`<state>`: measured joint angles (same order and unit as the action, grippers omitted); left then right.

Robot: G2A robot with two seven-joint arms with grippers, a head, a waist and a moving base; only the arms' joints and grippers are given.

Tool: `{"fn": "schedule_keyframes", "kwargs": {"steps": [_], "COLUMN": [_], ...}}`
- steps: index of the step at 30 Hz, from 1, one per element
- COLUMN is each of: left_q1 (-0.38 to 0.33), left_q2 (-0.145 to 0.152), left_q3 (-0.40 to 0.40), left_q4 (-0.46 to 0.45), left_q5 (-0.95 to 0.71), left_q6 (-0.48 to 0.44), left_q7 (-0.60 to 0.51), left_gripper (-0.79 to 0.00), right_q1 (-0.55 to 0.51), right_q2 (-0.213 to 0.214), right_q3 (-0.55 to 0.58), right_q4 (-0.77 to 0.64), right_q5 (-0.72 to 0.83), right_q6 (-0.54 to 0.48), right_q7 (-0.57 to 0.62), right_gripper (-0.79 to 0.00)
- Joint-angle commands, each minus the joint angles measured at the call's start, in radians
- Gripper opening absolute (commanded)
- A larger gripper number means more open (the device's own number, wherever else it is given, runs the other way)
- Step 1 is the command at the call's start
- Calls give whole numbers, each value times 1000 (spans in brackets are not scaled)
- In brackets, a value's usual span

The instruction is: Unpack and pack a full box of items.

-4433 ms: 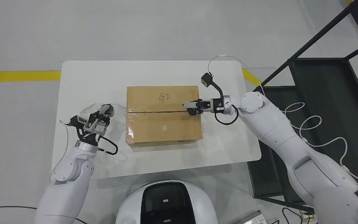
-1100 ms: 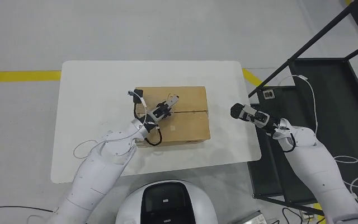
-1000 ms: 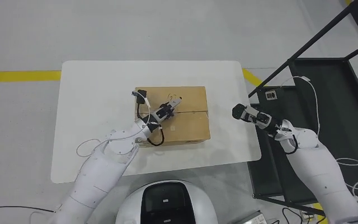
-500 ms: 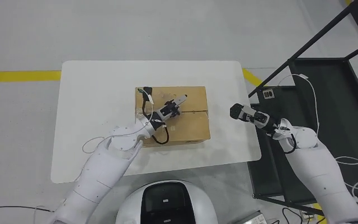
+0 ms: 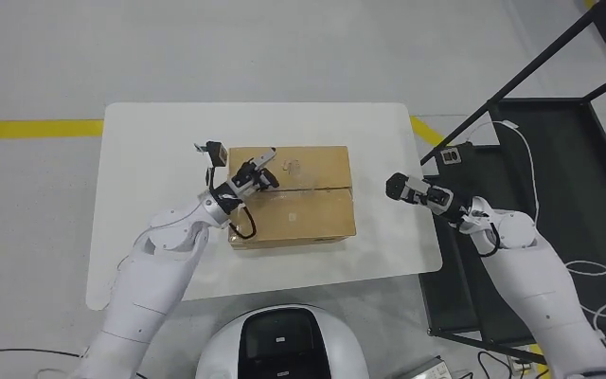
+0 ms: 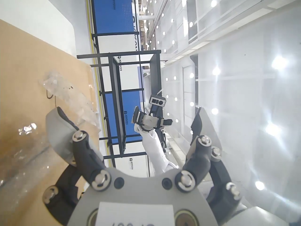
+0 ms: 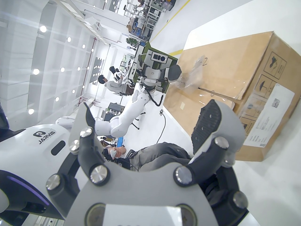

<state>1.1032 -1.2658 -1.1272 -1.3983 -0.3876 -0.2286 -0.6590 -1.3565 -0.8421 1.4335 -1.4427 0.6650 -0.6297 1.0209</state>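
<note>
Top view shows a white table (image 5: 151,152) across the middle of the frame, with a black metal rack (image 5: 540,133) off its right edge and a yellow floor line (image 5: 47,128) at the far left. A closed cardboard box (image 5: 303,213) lies flat on the table, slightly right of centre, with its centre seam running left to right.

The left gripper (image 5: 261,169) hovers over the box's upper-left corner with its fingers spread wide apart and nothing between them. In the left wrist view, one finger (image 6: 58,128) lies low against the box top. The right gripper (image 5: 393,185) hangs above bare table just right of the box, level with the seam. Its fingers are also well apart and empty, as the right wrist view shows.

A crumpled strip of clear tape (image 7: 195,76) stands up from the box top just beside the left gripper's lower finger. Whether the two touch cannot be told.
</note>
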Motion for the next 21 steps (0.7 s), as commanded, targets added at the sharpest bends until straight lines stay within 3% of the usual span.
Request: {"fn": "schedule_keyframes", "kwargs": {"steps": [1,6,21], "left_q1": [15,5,-132], "left_q2": [8,0,-71], "left_q3": [-32,12,251], "left_q4": [-28,-42,85], "left_q5": [7,52,123], "left_q6": [25,71,101], "left_q7": [-15,30,100], "left_gripper": [0,0,0], "right_q1": [11,17,11], "right_q2": [-3,-9,-18], "right_q3": [-8,-15,-12], "right_q4": [1,-1,-32], "right_q5": [-5,-14,-51], "right_q6": [4,2,31], "right_q7": [0,-3,-11], "right_gripper": [0,0,0]}}
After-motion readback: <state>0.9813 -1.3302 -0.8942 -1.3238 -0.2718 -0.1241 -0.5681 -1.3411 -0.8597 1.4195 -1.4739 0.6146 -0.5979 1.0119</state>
